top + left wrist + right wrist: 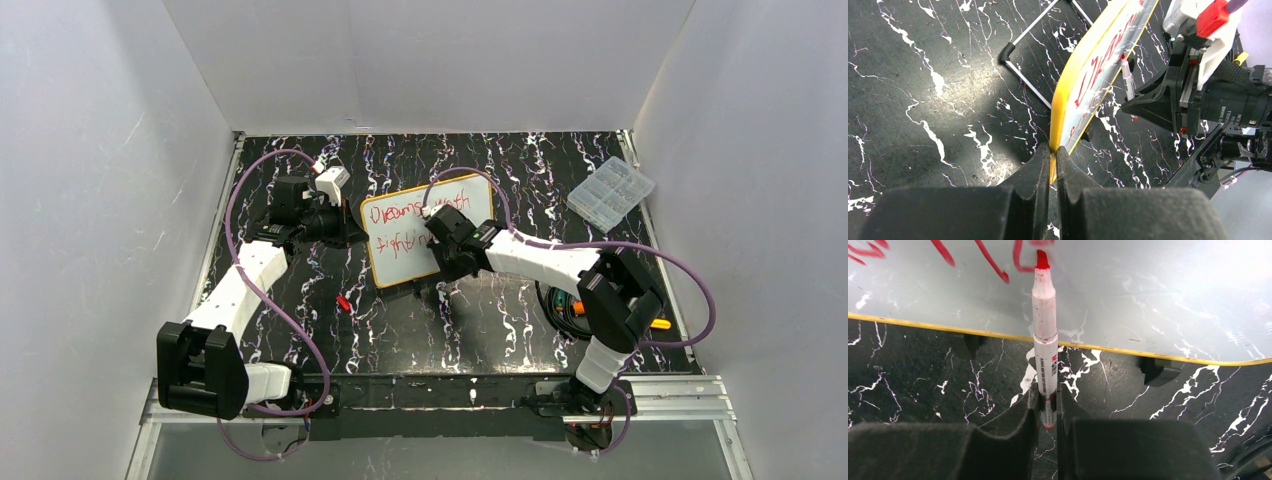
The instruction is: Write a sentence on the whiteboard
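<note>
The whiteboard [405, 255], white with a thin yellow frame, stands tilted at mid table. The sentence [396, 216] runs across it in two lines of red handwriting, and the right arm covers the end of the lower line. My left gripper [1052, 151] is shut on the whiteboard's [1108, 55] yellow left edge. My right gripper [1048, 401] is shut on a red marker [1045, 335] near its tail end. The marker's red tip touches the whiteboard's [1158, 300] face beside fresh red strokes. In the top view the right gripper [437, 240] is in front of the board's right half and the left gripper [352, 232] is at its left side.
A clear plastic compartment box [611, 190] lies at the back right. A small red cap [343, 303] lies on the black marbled table in front of the board. A coil of black cable with an orange item [572, 306] sits under the right arm. Black clip feet [1158, 371] hold the board's lower edge.
</note>
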Tool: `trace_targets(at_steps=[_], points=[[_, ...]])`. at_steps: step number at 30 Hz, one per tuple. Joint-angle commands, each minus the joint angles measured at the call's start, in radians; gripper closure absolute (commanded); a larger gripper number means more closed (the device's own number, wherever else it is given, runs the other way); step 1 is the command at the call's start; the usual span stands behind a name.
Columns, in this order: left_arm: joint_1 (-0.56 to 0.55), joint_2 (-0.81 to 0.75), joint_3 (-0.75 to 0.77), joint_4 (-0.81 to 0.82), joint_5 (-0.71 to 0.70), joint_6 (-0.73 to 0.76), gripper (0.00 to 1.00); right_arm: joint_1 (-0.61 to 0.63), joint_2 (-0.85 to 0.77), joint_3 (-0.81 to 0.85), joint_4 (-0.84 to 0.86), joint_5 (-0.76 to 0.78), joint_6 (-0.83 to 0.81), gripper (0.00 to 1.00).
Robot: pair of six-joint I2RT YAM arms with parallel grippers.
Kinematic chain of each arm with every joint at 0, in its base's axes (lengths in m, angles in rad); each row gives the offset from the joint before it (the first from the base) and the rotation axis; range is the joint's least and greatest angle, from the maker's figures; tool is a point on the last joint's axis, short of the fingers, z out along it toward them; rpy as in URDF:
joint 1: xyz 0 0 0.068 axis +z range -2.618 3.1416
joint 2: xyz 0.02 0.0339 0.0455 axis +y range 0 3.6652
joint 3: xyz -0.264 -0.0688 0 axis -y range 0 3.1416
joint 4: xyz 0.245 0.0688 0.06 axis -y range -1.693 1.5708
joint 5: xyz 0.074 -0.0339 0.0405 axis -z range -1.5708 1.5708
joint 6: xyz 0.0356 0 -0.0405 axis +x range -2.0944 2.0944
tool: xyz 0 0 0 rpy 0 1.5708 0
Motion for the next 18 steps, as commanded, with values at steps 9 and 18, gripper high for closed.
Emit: trace_targets(at_steps=[9, 18], points=[[-0.003, -0.045, -0.011, 0.002, 0.02, 0.004, 1.0, -0.011, 0.02, 0.066, 0.001, 0.026, -0.019, 0.99], [-0.002, -0.048, -0.011, 0.002, 0.022, 0.004, 1.0, -0.013, 0.011, -0.023, 0.018, -0.012, 0.019, 0.99]])
